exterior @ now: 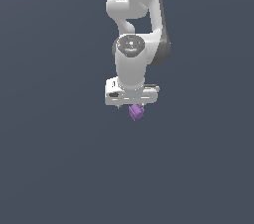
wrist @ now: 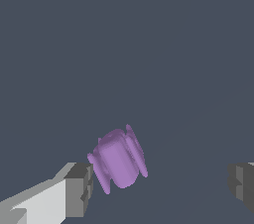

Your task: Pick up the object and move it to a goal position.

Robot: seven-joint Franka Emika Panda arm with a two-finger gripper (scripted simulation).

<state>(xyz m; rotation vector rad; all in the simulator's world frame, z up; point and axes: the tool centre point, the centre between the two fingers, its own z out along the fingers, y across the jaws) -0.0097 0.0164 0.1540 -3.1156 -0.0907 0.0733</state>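
Note:
The object (exterior: 136, 112) is a small purple blocky piece with knobbly ridges, lying just under the white hand of my gripper (exterior: 133, 105) in the exterior view. In the wrist view the object (wrist: 119, 161) sits between the two fingers of the gripper (wrist: 161, 188), close against one grey fingertip (wrist: 79, 188). The other fingertip (wrist: 242, 184) stands far from it. The jaws are wide apart and open, with nothing clamped. I cannot tell whether the near fingertip touches the object.
A flat, plain dark grey surface (exterior: 59, 158) fills both views. The white arm (exterior: 134, 15) rises above the hand towards the top of the exterior view. No other objects or markers show.

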